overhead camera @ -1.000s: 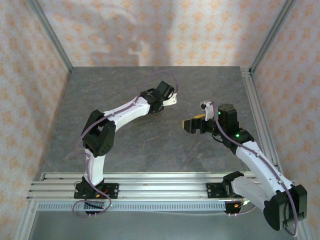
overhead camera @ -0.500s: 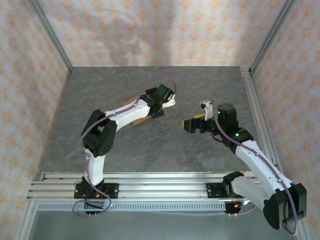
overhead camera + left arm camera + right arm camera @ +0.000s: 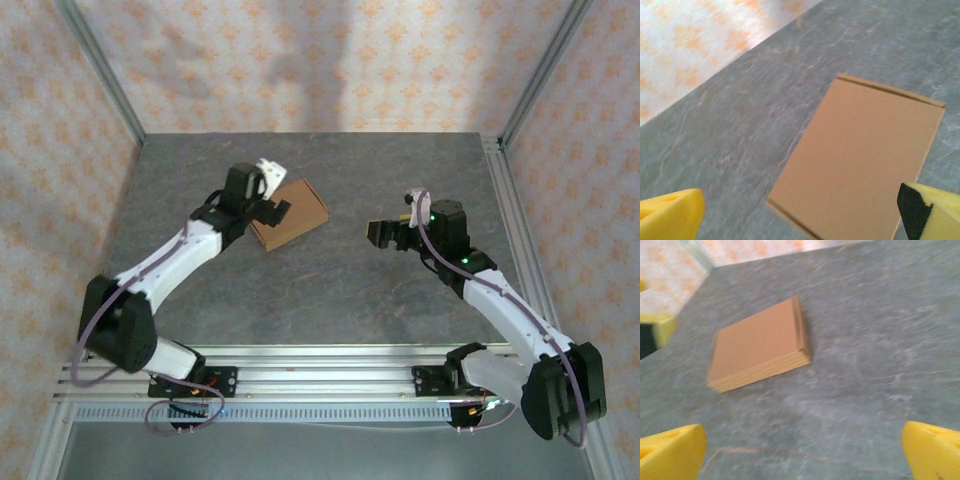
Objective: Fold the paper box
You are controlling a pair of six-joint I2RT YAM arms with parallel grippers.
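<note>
Seems done with paper box point(image 3: 290, 215), lying closed on desk point(image 3: 300, 290). Holds left tool point(image 3: 270, 208) and right tool point(image 3: 378, 232) spread, empty. Calls for withdrawing.

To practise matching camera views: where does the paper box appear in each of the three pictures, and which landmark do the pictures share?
Top external: the paper box lies left of centre, on the far half of the table.
Left wrist: paper box at centre-right, flat, running off the bottom edge.
Right wrist: paper box left of centre, closed and shallow.
Shared landmark: the grey marbled table meeting the orange-patterned wall.
</note>
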